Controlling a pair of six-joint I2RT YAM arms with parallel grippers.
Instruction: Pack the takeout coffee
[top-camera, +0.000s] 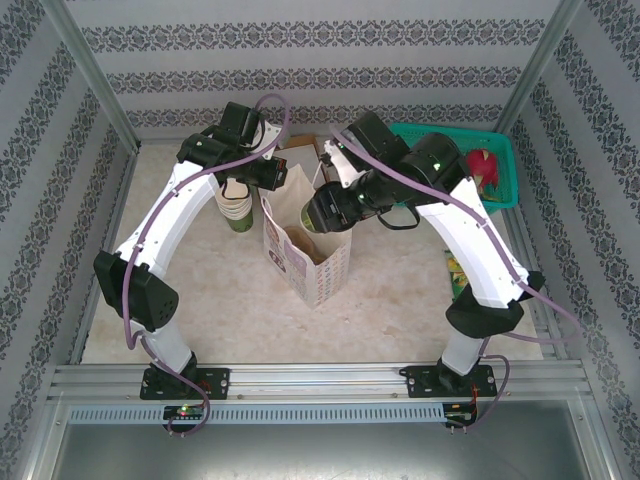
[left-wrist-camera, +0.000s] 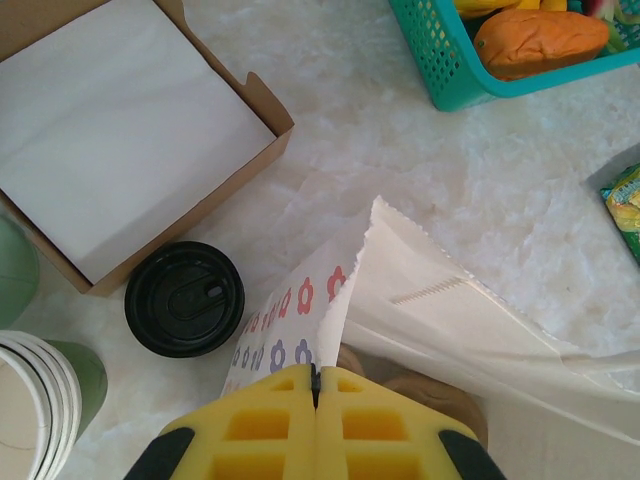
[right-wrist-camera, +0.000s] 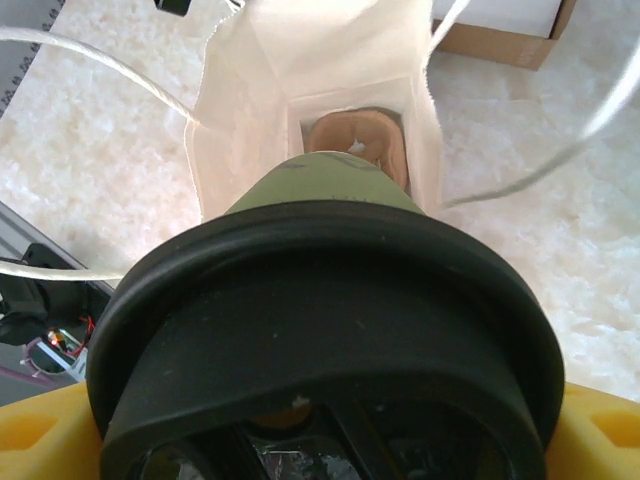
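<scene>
I work in a staged robot test cell. An aluminium rail (top-camera: 320, 378) runs along the near edge of a marble-look table (top-camera: 400, 300). Bare metal posts (top-camera: 90, 75) frame printed backdrop panels (top-camera: 300, 60). A teal basket (left-wrist-camera: 430, 50) holds what looks like plastic play food (left-wrist-camera: 540, 40).
</scene>
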